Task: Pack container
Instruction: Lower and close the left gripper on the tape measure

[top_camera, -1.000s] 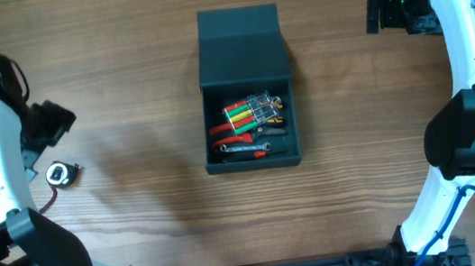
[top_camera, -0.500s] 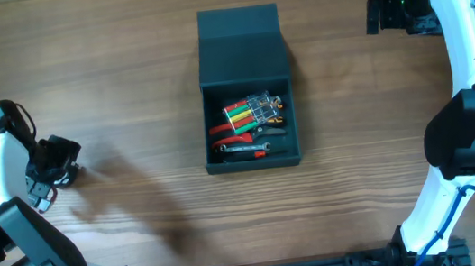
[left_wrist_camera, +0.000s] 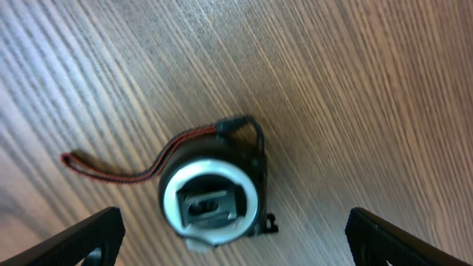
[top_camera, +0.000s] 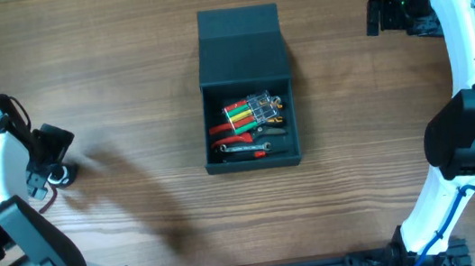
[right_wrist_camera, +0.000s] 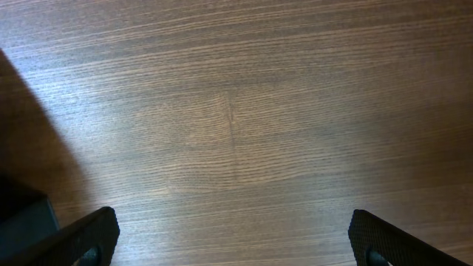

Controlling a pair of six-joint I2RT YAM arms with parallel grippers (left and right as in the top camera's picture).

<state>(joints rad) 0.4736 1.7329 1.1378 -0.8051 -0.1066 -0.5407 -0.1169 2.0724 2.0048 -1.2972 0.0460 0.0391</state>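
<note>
Container (top_camera: 256, 162) stands farther off. Nearest, directly under the left gripper (left_wrist_camera: 236, 244), whose jaws are spread wide and empty, lies a tape measure (left_wrist_camera: 213, 198). It looks hard, dense and smooth, so a squeeze across the round case should suit it. Well to that gripper's right on the surface (top_camera: 117, 39), the container holds hand tools (top_camera: 250, 127), its flap lid (top_camera: 242, 60) thrown back. It seems stiff-walled and probably light, best taken by the lid's free edge. Farthest, the right gripper (right_wrist_camera: 236, 244) hangs spread over bare wood.
</note>
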